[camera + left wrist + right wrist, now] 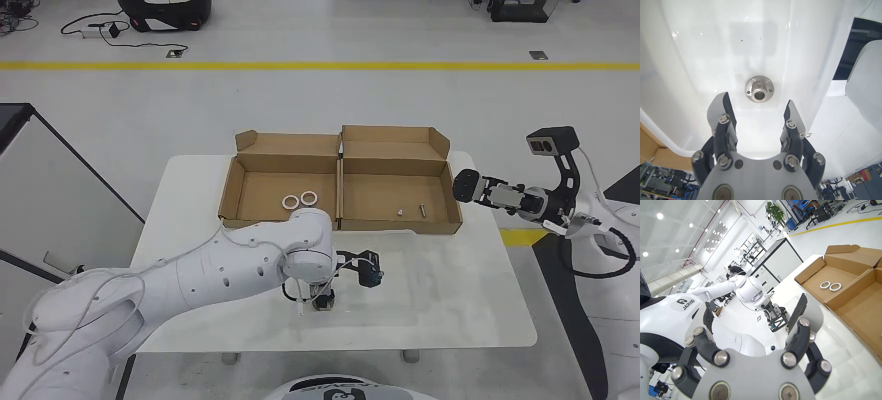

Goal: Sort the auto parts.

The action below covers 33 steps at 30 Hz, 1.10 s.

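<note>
The left gripper (757, 98) hangs low over the worktop (450, 290) toward the middle of its near edge, fingers spread wide and holding nothing; the flange (759, 91) lies flat in the white tray on the worktop just ahead of the tips, hub up. The right gripper (465, 187), also spread and empty, is in the air at the far right corner beside the right box (400, 195), which holds two small parts (398, 212). Two rings (291, 201) lie side by side in the left box (255, 190).
</note>
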Each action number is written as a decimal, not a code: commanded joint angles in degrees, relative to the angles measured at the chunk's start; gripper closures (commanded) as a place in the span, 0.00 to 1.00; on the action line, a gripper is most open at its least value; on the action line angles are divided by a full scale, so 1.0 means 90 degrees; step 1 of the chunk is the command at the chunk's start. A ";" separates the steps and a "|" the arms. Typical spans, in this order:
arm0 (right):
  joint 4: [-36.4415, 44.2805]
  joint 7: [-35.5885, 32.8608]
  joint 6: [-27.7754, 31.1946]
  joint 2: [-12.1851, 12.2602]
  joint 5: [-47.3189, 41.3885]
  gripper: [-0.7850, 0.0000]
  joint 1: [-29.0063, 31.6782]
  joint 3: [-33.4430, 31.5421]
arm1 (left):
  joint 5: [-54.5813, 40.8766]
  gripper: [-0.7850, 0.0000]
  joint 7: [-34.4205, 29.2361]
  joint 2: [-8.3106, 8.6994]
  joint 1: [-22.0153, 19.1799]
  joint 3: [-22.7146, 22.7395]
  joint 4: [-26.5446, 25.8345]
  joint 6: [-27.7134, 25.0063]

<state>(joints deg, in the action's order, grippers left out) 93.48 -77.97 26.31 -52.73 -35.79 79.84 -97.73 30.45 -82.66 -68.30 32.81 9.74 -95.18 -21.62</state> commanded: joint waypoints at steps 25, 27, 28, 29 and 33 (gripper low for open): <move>0.0000 0.0000 0.0000 0.0000 0.0000 0.00 0.0000 0.0000 | 0.0367 0.44 0.0127 -0.0218 0.0369 0.0000 0.0579 -0.0127; 0.0000 0.0000 0.0000 0.0000 0.0000 0.00 0.0000 0.0000 | 0.0387 0.46 0.0132 -0.0238 0.0386 0.0000 0.0613 -0.0132; 0.0000 0.0000 0.0000 0.0000 0.0000 0.00 0.0000 0.0000 | 0.0389 0.47 0.0133 -0.0247 0.0392 0.0000 0.0630 -0.0134; 0.0000 0.0000 0.0000 0.0000 0.0000 0.00 0.0000 0.0000 | 0.0397 0.49 0.0133 -0.0255 0.0398 0.0000 0.0644 -0.0133; 0.0000 0.0000 0.0000 0.0000 0.0000 0.00 0.0000 0.0000 | 0.0398 0.56 0.0141 -0.0282 0.0404 0.0000 0.0708 -0.0141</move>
<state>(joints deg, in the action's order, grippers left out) 93.48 -77.97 26.31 -52.73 -35.79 79.84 -97.73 34.07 -81.40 -70.78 36.47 9.74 -88.97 -22.89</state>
